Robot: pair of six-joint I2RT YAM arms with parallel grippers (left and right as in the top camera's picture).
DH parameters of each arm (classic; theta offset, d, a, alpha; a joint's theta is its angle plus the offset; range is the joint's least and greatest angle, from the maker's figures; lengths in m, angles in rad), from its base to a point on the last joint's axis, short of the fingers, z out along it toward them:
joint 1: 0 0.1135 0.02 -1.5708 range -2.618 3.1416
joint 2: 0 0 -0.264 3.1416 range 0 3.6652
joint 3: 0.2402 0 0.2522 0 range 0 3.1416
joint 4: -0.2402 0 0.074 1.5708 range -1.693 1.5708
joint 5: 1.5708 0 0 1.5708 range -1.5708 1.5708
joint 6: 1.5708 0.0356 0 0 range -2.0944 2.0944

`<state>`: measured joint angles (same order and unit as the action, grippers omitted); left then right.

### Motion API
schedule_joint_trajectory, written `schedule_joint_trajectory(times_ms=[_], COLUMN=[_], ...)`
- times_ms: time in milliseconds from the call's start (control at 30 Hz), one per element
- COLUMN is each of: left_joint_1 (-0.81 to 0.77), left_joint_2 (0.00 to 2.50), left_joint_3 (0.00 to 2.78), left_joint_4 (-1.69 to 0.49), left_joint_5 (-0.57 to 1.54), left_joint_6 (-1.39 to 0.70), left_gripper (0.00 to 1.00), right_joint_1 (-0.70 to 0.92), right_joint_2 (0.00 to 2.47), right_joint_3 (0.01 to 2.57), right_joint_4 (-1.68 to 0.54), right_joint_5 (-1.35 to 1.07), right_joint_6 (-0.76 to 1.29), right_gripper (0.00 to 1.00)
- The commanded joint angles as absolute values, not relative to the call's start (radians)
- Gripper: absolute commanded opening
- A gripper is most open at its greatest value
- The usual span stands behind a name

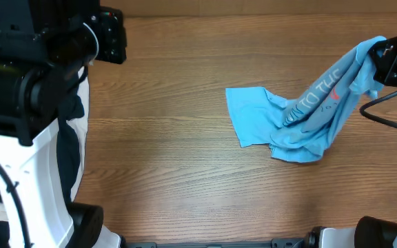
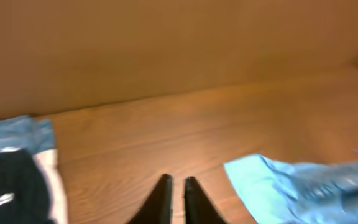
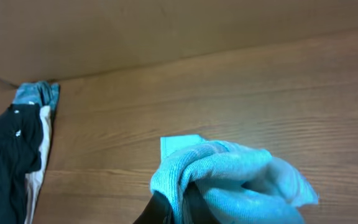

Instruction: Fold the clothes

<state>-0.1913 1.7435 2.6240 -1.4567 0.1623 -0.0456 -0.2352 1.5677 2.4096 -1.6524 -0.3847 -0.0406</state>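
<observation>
The clothes, one light sky-blue T-shirt (image 1: 302,117) with white print, lies partly on the wooden table at the right, one end raised toward the right edge. My right gripper (image 1: 386,54) is shut on that raised end. In the right wrist view the fabric (image 3: 241,174) bunches over the gripper (image 3: 179,208) and hides the fingertips. My left gripper (image 2: 176,182) hovers over bare wood with a narrow slit between its fingers and nothing in it. The shirt's flat end (image 2: 278,186) lies to its right, apart from it.
A pile of other garments lies at the table's left side: a black T-shirt (image 3: 5,162), white cloth (image 3: 36,177) and blue denim (image 3: 36,93). The left arm's body (image 1: 26,89) covers that corner from above. A black cable (image 1: 391,114) loops at the right edge.
</observation>
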Motion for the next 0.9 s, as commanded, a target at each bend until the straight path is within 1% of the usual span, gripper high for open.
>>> schedule_joint_trajectory(times_ms=[0,67,200,367,533,767,867], left_joint_1=[-0.223,-0.255,-0.327,-0.415,-0.496,-0.570,-0.587], left_joint_2=[1.855,1.919,2.067,2.277,2.438,2.582,2.624], left_joint_3=[2.618,2.618,2.618,2.618,2.618,2.618,2.618], left_joint_4=[-1.465,-1.463,-1.454,-1.398,-1.271,-1.132,-1.084], left_joint_5=[0.347,0.382,0.395,0.456,0.462,0.460,0.447], left_joint_6=[0.048,0.096,0.186,0.302,0.319,0.318,0.312], left_gripper=[0.22,0.29,0.39,0.58,0.66,0.70,0.75], right_joint_1=[-0.237,-0.237,-0.237,-0.237,-0.237,-0.237,-0.237], right_joint_2=[1.567,1.567,1.567,1.567,1.568,1.568,1.568], right_joint_3=[2.425,2.425,2.425,2.425,2.422,2.422,2.422], right_joint_4=[-1.647,-1.650,-1.654,-1.654,-1.660,-1.690,-1.694], right_joint_5=[-0.382,-0.382,-0.382,-0.382,-0.382,-0.382,-0.382], right_joint_6=[-0.057,-0.060,-0.078,-0.079,-0.080,-0.087,-0.087], right_gripper=[0.04,0.04,0.04,0.04,0.04,0.04,0.04])
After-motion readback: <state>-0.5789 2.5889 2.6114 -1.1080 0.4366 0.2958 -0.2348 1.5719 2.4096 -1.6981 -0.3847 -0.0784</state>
